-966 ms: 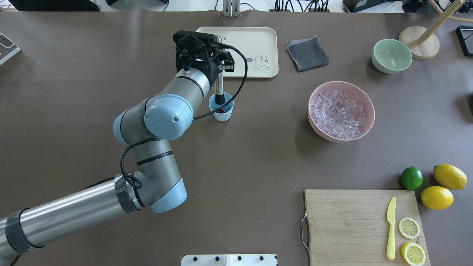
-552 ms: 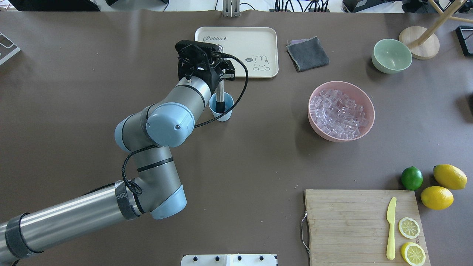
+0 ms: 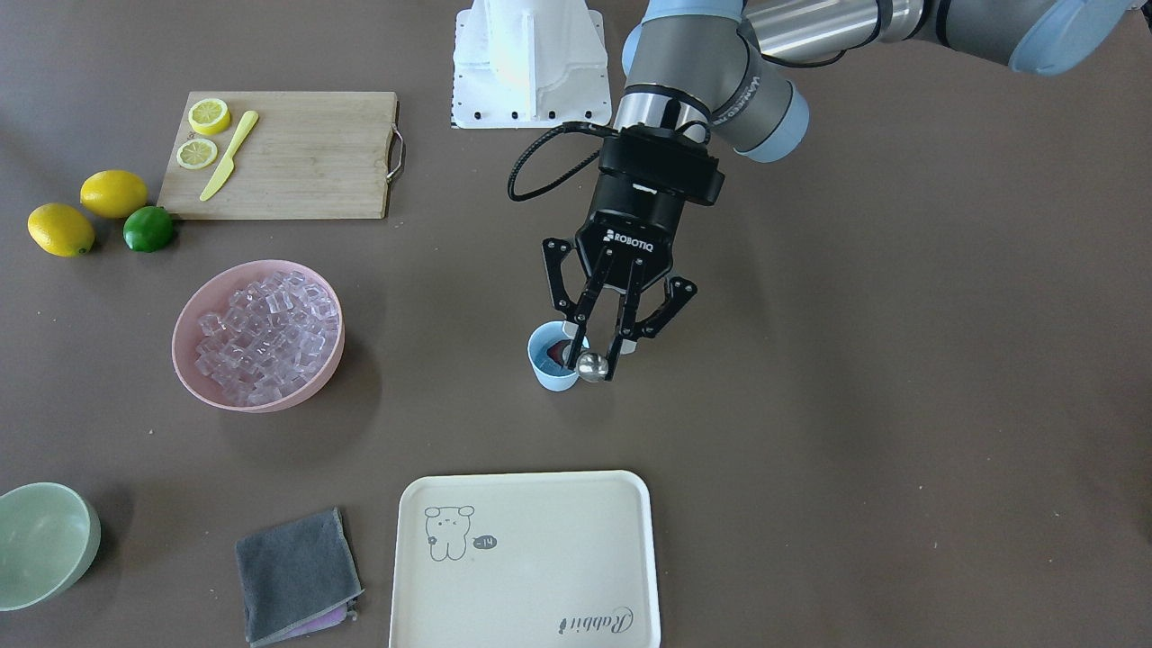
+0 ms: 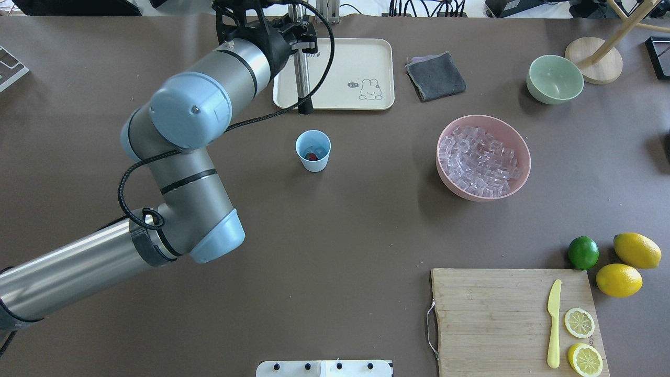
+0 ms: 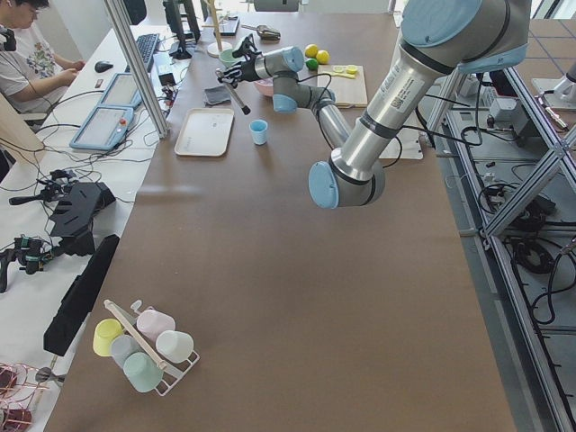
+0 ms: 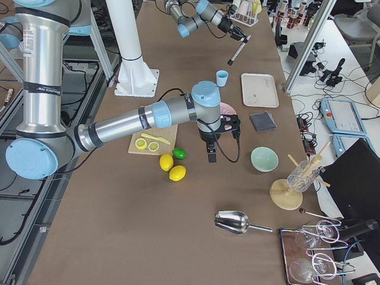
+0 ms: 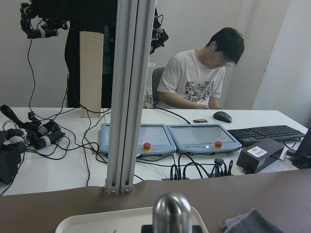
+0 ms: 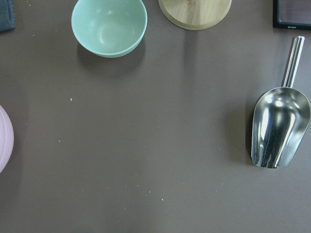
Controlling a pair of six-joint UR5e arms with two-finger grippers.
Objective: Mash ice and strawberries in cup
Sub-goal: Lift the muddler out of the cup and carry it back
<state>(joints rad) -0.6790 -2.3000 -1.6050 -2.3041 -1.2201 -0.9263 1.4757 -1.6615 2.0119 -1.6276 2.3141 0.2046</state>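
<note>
left end effector is narrow, fingers pinched on the muddler near its top. cup stands upright on the counter w/ nothing touching it. tray edge is near on its far side, pink bowl well apart to the right, and bare brown surface lies on the robot's side and to the left. strawberry lies in the cup w/ pale bits beside it, too small to make out. most of the ice is heaped in the pink bowl.

views differ on the muddler. overhead puts its black tip over the tray's near edge. front view puts its round steel top against the cup rim. left side view shows it hanging tilted in the air, above both and touching neither.

left wrist view shows only the muddler's round top at the bottom, the tray rim, then the counter's far edge w/ a post and a person at a desk beyond.

right end effector shows only in the right side view, hanging near the pink bowl and lime. can't tell if it's wide or narrow. its wrist view looks down on the green bowl and a scoop, well apart.
</note>
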